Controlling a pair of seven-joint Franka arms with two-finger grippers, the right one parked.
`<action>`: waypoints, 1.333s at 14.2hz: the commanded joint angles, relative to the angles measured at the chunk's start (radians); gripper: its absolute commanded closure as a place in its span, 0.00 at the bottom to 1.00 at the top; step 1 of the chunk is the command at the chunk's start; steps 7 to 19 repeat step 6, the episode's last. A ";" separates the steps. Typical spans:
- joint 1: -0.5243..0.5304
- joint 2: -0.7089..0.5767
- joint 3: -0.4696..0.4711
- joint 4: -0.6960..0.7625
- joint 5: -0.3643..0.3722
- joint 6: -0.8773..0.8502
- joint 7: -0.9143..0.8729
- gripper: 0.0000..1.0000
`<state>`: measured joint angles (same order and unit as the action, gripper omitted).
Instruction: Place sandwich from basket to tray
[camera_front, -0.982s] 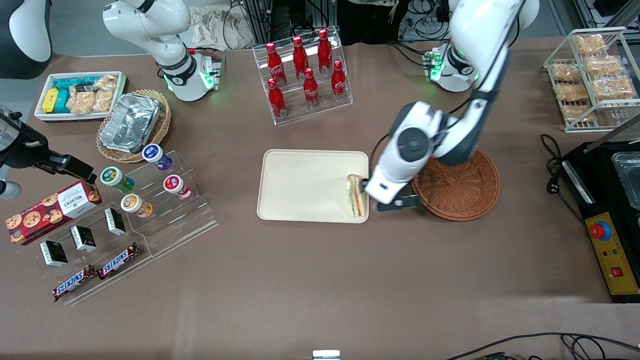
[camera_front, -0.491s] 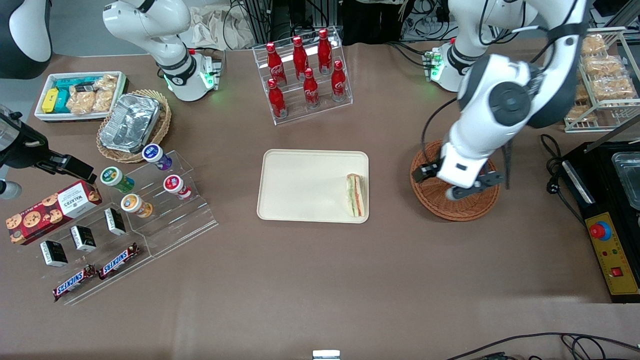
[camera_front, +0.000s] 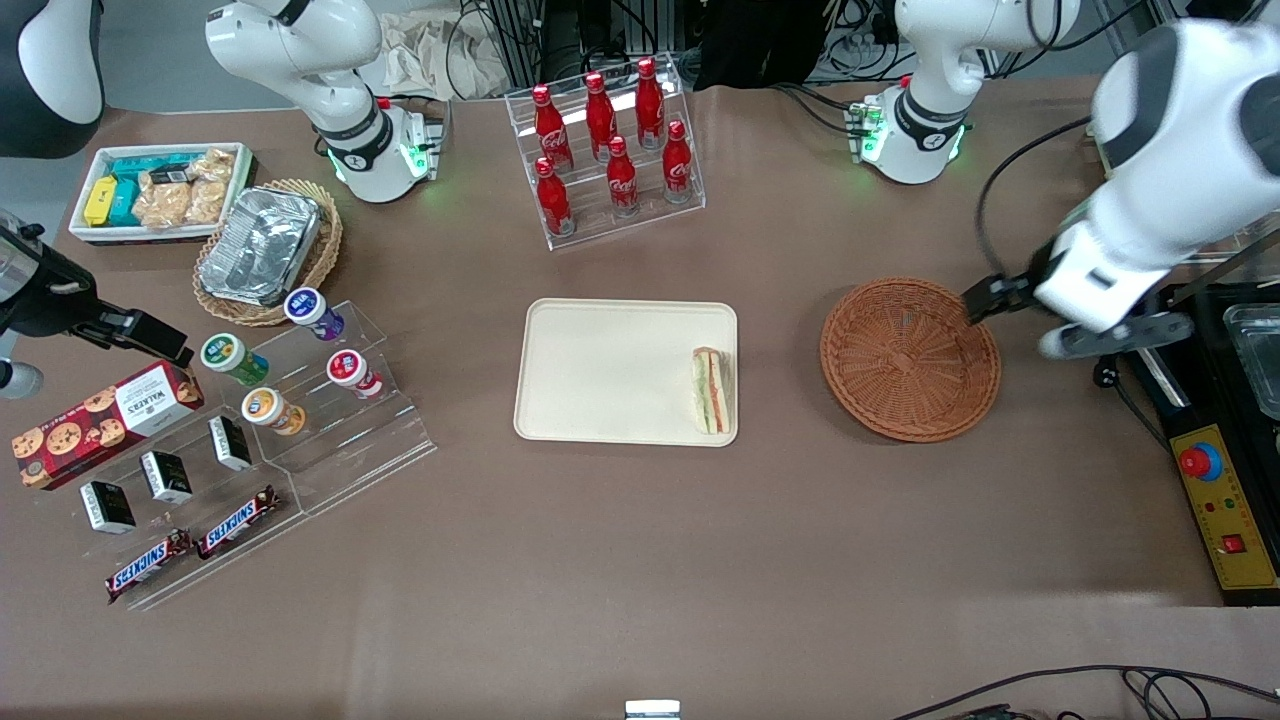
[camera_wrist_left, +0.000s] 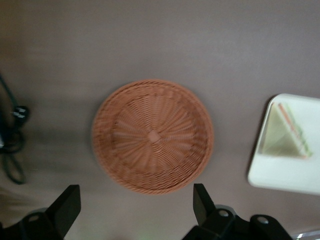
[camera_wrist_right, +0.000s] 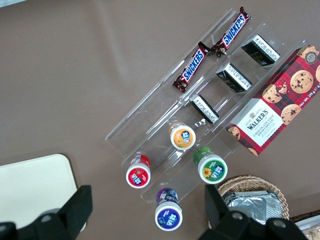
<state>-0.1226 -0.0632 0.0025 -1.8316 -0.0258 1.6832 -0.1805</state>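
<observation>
- Since half a second ago: gripper (camera_front: 1055, 325) swung off the basket (camera_front: 909, 358) toward the working arm's end of the table, now raised beside the basket's rim, over bare table; sandwich, tray and basket unmoved.
- Brown table (camera_front: 620, 560), matte and smooth, filling the scene; cables and dark equipment along its edge farthest from the front camera.
- Cream-white tray (camera_front: 610, 370) mid-table, rounded corners, low rim, bare apart from the sandwich.
- Round reddish-brown wicker, shallow, weave spiralling out from a small square centre (camera_wrist_left: 152, 136); nothing inside.
- Clear rack of red bottles (camera_front: 605, 140) farther from the front camera than the tray.
- Sandwich (camera_front: 711, 391) on the tray, hard against the rim nearest the basket; triangular wedge (camera_wrist_left: 285, 134), pale bread, orange-red and green layers on the cut edge.
- Black fingers (camera_wrist_left: 202, 205) spread wide, holding nothing.
</observation>
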 joint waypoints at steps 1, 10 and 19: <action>0.063 -0.023 -0.012 0.079 0.017 -0.127 0.127 0.00; 0.145 -0.012 -0.015 0.242 0.011 -0.326 0.268 0.00; 0.145 -0.012 -0.015 0.242 0.011 -0.326 0.268 0.00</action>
